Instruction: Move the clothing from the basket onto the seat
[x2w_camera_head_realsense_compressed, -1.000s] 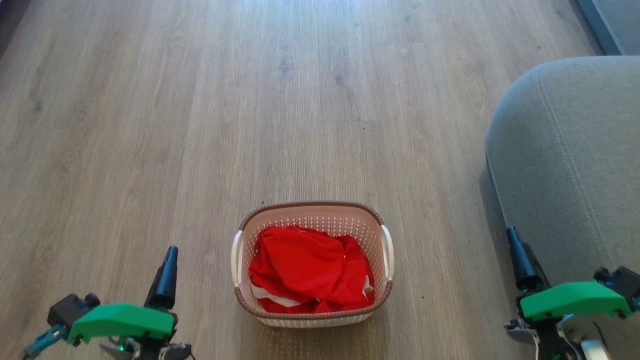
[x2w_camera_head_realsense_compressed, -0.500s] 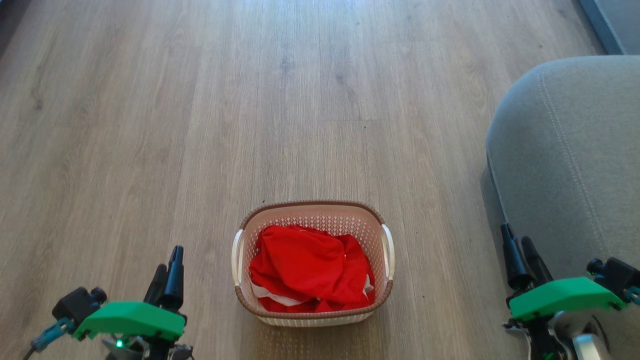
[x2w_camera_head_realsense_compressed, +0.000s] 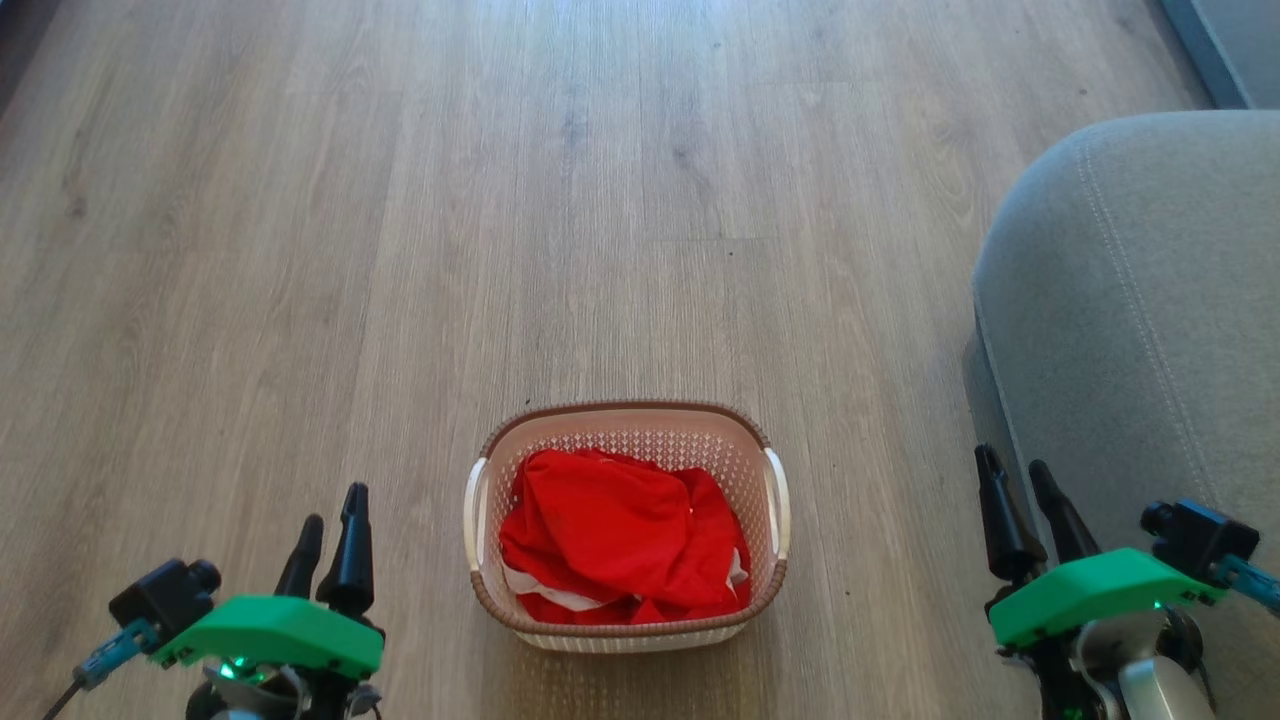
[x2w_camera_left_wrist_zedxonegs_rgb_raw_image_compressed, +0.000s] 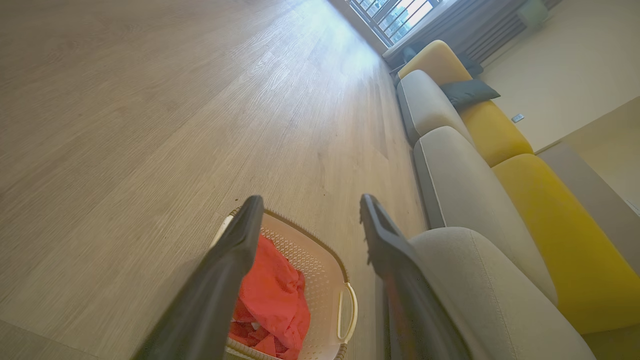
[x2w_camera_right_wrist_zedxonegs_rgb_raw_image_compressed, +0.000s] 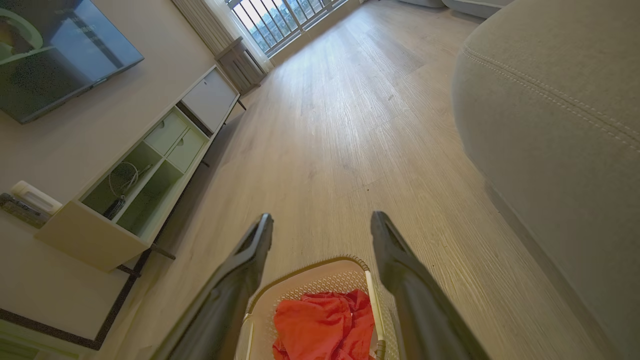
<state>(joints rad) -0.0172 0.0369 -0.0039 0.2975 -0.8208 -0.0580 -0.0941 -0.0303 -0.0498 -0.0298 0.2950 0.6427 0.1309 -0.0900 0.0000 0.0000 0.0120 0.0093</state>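
Clothing (x2w_camera_head_realsense_compressed: 620, 540) is seen bunched in a loose red heap inside the basket (x2w_camera_head_realsense_compressed: 625, 412), which stands on the wooden floor (x2w_camera_head_realsense_compressed: 300, 250) in front of the robot. A strip of white fabric is shown along the heap's near-left edge. The garment is judged to be light, soft and limp, so it is expected to sag and trail when lifted, and a fold could be snagged on the brown rim. No fragility or slipperiness is suggested. A hold is best taken on the raised fold at the middle of the heap, where the cloth stands highest and several layers can be pinched together, and not on a thin edge near the perforated wall.

In the head view the left jaws are found at the lower left, well apart from the basket. They are parted by a moderate gap, and nothing is held or touched between them. The right jaws are found at the lower right, likewise parted and empty, near the rounded edge of the seat (x2w_camera_head_realsense_compressed: 1150, 300), on which nothing has been laid yet.
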